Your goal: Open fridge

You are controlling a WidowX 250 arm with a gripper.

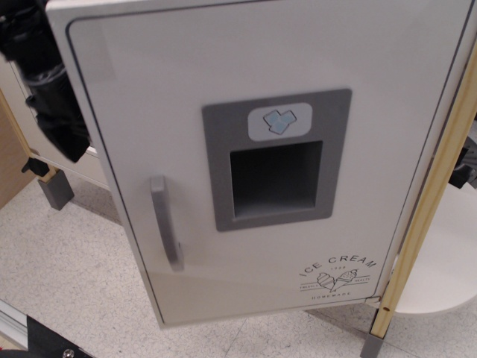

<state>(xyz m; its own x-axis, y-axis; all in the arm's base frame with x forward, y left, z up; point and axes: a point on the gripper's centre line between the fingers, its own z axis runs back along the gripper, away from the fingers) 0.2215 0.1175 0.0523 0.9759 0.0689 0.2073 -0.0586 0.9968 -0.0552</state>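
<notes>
1. Nearest the camera, a speckled pale floor [89,268] ran across the bottom of the view, from 6 o'clock out toward 9 o'clock. A dark strip with a small screw head sat at the 7 o'clock corner.
2. The fridge [223,74] filled the middle of the frame. Its white door panel stood swung out from the cabinet toward the camera, hinged along the right edge, with the free left edge at 9 o'clock of the panel and its lower left corner hanging over the floor.
3. On the door, a grey vertical handle [167,222] sat at about 8 o'clock from the panel's centre, near the free edge.
4. A grey recessed dispenser panel [274,160] lay at the door's centre, with a small ice-cube badge [279,121] at its 12 o'clock.
5. The "ICE CREAM" logo [337,274] with cones was printed at 5 o'clock on the door.
6. A light wooden post [428,201] ran along the hinge side at 3 o'clock, ending in a grey foot [370,345] at 5 o'clock. A white rounded shelf [447,268] showed beyond it.
7. Farther back, at 10 o'clock, the gripper [56,112] showed as a dark mass behind the door's free edge, partly hidden by it. The observer could not tell how far its jaws were apart, nor whether they held anything.
8. Behind the gripper a sliver of a white oven door [93,168] was visible, with a grey leg [56,190] below at 9 o'clock.
</notes>
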